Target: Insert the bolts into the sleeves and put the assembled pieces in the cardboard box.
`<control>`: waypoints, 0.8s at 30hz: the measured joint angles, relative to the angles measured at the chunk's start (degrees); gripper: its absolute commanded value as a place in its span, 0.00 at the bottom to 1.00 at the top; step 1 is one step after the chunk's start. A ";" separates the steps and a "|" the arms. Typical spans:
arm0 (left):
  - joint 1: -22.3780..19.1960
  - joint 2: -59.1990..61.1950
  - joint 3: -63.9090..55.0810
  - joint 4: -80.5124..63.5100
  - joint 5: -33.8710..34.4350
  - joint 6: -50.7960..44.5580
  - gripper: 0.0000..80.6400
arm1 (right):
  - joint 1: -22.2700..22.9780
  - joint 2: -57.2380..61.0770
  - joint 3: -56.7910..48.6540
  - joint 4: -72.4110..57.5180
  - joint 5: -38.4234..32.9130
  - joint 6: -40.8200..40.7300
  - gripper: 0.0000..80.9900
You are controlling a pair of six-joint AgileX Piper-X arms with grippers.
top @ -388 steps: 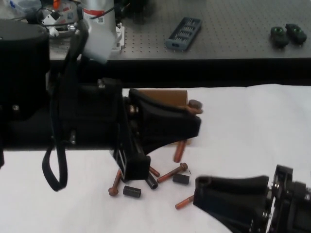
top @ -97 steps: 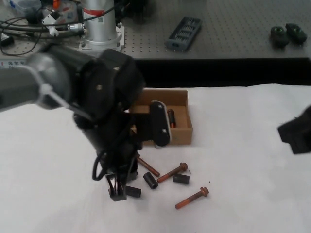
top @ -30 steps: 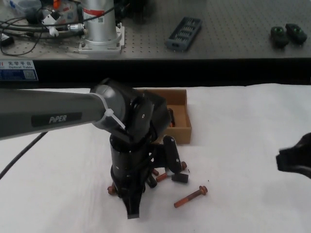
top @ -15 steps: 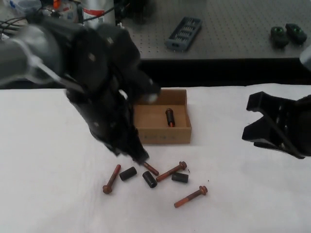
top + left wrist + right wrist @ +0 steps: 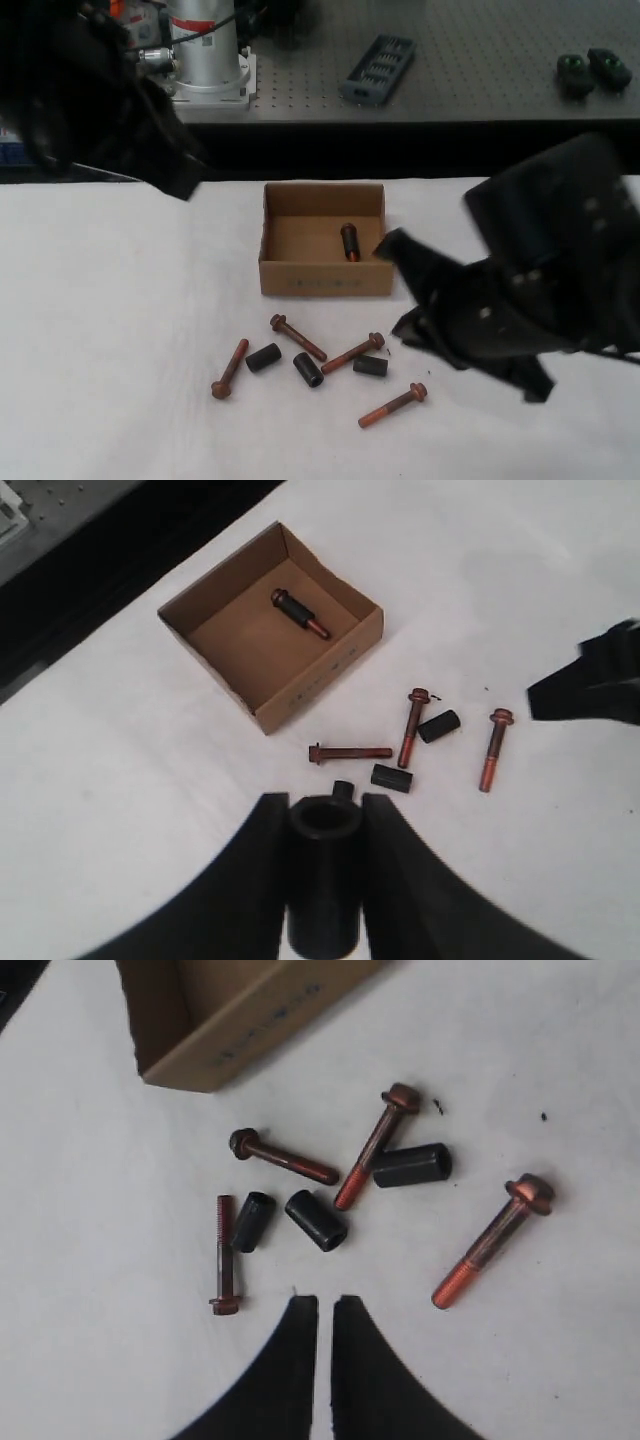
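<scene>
My right pincer [image 5: 324, 1310] has just swung in over the four loose bolts [image 5: 391, 407] and three sleeves [image 5: 308, 370] up front on the worktop [image 5: 120, 330]. It's nearly closed and empty, so I reckon it's after a bolt. Further back, the cardboard box [image 5: 325, 283] has one assembled piece [image 5: 349, 242], and the left pincer [image 5: 323, 815] has pulled up and away, clamping a sleeve [image 5: 323, 900].
</scene>
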 measured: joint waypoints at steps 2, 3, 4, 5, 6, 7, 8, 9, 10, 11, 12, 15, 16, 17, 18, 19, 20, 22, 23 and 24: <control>-0.03 -2.49 0.00 2.06 0.14 -0.05 0.11 | 0.55 2.85 0.00 -0.40 0.00 2.81 0.05; -0.03 -4.50 0.00 3.75 0.14 -0.05 0.11 | 0.63 4.29 0.00 -0.38 0.00 3.92 0.05; -0.03 -5.50 0.00 4.56 0.14 -0.05 0.11 | 0.61 5.56 0.00 -0.28 -0.20 4.95 0.05; -0.03 -5.67 0.00 4.68 0.14 -0.05 0.11 | 0.61 6.63 0.00 -0.17 -0.18 5.64 0.05; -0.03 -6.40 0.00 5.31 -0.09 -0.05 0.11 | 0.61 7.51 0.00 -0.06 -0.18 6.48 0.05; -0.03 -7.20 0.00 5.99 -0.33 -0.05 0.11 | 0.61 8.68 -0.27 0.15 0.53 8.30 0.05; -0.03 -7.84 0.00 5.99 -0.34 -0.05 0.11 | 0.61 9.30 -0.52 0.14 1.00 9.35 0.05; -0.03 -8.51 0.00 6.59 -0.47 -0.05 0.11 | 0.61 9.41 -0.52 0.14 1.07 9.54 0.05; -0.03 -9.07 0.00 7.12 -0.65 -0.05 0.11 | 0.61 10.02 -0.89 0.14 1.21 10.24 0.05; -0.03 -9.45 0.00 7.68 -0.74 -0.05 0.11 | 0.61 10.69 -1.33 0.25 1.31 10.79 0.05; 0.02 -9.78 0.00 8.11 -0.72 -0.05 0.11 | 0.61 10.85 -1.44 0.27 1.31 10.79 0.04; 0.02 -10.20 0.00 9.37 -0.93 -0.05 0.11 | 0.61 13.78 -3.97 2.02 1.18 11.71 0.00; 0.02 -10.20 0.00 9.44 -1.09 -0.05 0.11 | 0.61 14.91 -4.87 3.29 1.18 11.77 0.00; 0.02 -10.20 0.00 9.44 -1.09 -0.05 0.11 | 0.61 16.00 -6.09 5.07 1.14 11.88 0.00; 0.02 -10.20 0.00 9.41 -1.08 -0.05 0.11 | 0.61 16.92 -7.31 6.92 1.15 12.18 0.00; 0.02 -10.20 0.00 9.41 -1.08 -0.05 0.11 | 0.61 17.53 -8.39 8.30 1.15 12.44 0.00; 0.02 -10.20 0.00 9.41 -1.08 -0.05 0.11 | 0.61 18.09 -9.29 9.67 1.15 12.62 0.00; 0.02 -10.20 0.00 9.78 -1.08 -0.05 0.11 | 0.61 18.70 -10.43 11.09 1.15 12.74 0.00; 0.02 -10.20 0.00 9.89 -1.08 -0.05 0.11 | 0.61 18.79 -10.78 11.30 1.15 12.74 0.01; 0.02 -10.20 0.00 10.15 -1.08 -0.05 0.11 | 0.61 18.82 -10.81 11.33 1.15 12.74 0.02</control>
